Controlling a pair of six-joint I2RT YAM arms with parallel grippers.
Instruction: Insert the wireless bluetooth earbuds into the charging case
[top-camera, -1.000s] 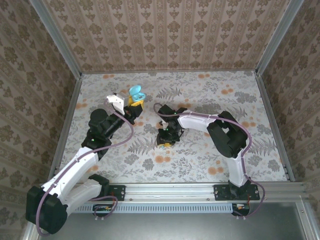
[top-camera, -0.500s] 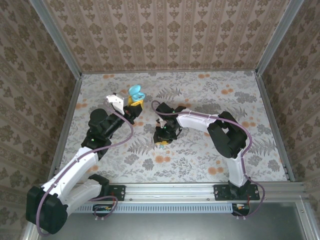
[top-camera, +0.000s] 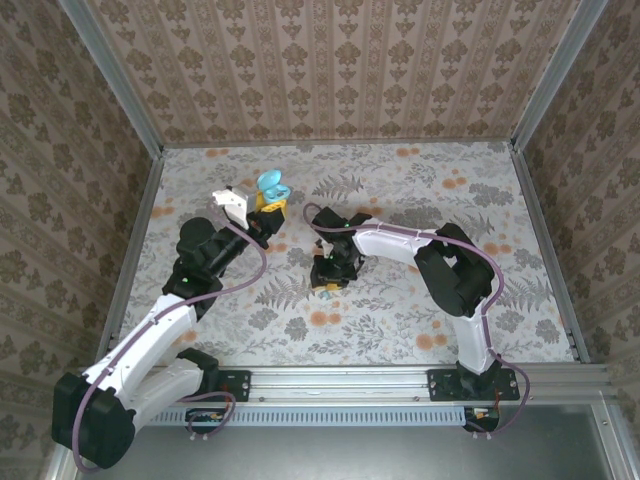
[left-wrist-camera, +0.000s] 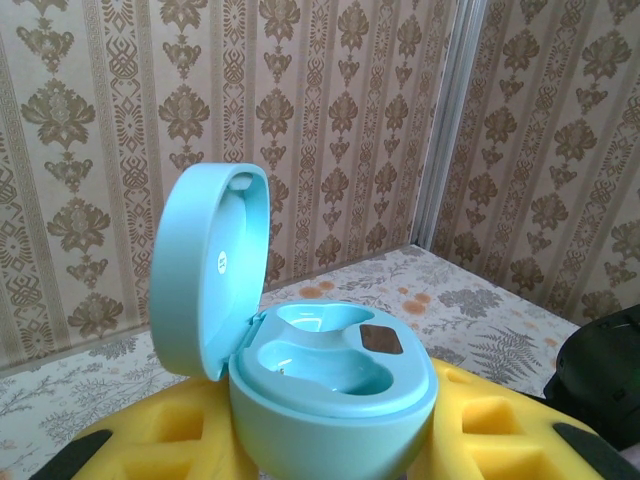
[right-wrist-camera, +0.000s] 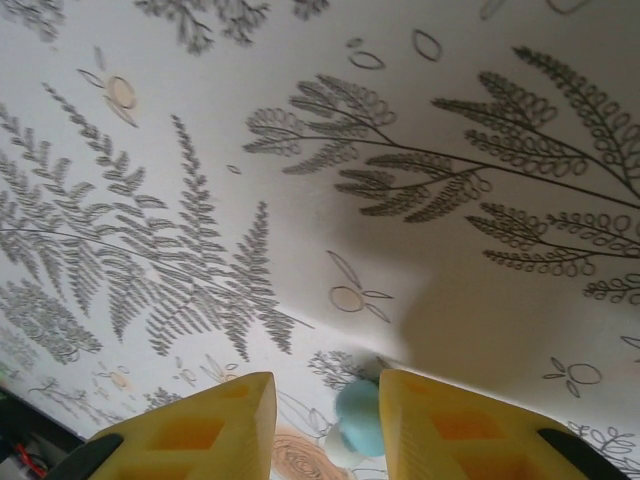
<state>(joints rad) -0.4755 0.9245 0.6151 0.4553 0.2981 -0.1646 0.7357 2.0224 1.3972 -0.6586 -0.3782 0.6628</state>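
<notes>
1. I am holding the case (left-wrist-camera: 335, 400) in the left tool (top-camera: 268, 208), which is pinching the case's lower body between its yellow pads. The lid (left-wrist-camera: 205, 275) is standing open, tipped back.
2. Both wells (left-wrist-camera: 320, 355) in the case are looking empty to me, so I am judging that nothing is inserted yet. Opening and presenting the case is the only part that is done.
3. I am working the right tool (right-wrist-camera: 325, 400) low over the surface (right-wrist-camera: 300, 200), near the case and toward the arms' bases from it.
4. A pale blue bud (right-wrist-camera: 357, 412) is lying between the right tool's fingers (right-wrist-camera: 440, 420), well apart from the case. The fingers are spread partway. The bud is sitting against one finger with a gap showing at the other, so I am not calling it pinched.
5. What I am reckoning is left: closing on this bud, lifting it, carrying it across to the case and seating it in a well, then doing the same for its partner.
6. Hard to make out:
   - The bud's lower part is running off the wrist picture's bottom edge, so I cannot tell which way it is lying.
   - From above, the bud is only a small spot just past the right tool's fingertips.
   - A dark patch inside the case could be contacts or a label.
   - The case's underside is cut off.
   - Whether more buds are waiting, I cannot tell.
</notes>
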